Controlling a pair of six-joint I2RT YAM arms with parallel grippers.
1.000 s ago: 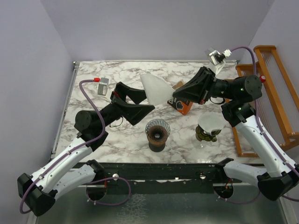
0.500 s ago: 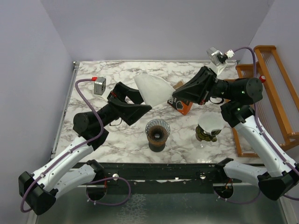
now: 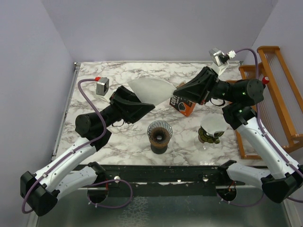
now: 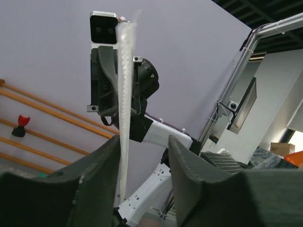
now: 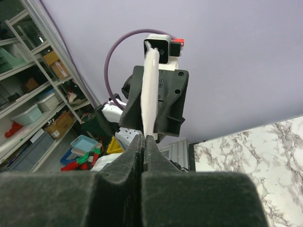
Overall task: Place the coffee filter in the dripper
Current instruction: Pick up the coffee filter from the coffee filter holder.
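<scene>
Coffee filter (image 3: 150, 90) hangs above the middle of the bench (image 3: 128, 142), pinched by the right gripper (image 5: 143, 142). The left gripper (image 4: 142, 142) has its jaws spread around the filter's other side. The dripper (image 3: 159, 134) stands near the front edge.

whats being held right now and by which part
The coffee filter, pinched at one edge by the shut right gripper; the open left gripper straddles the opposite edge.

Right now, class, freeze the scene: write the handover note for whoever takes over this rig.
Right gripper: shut on the coffee filter's edge, holding it in the air.
Left gripper: open, the filter between its fingers, not clamped.
Empty brown dripper: on the table, on the near side of the filter.
Done: filter lifted. Left: lower it into the dripper, mouth up.
</scene>
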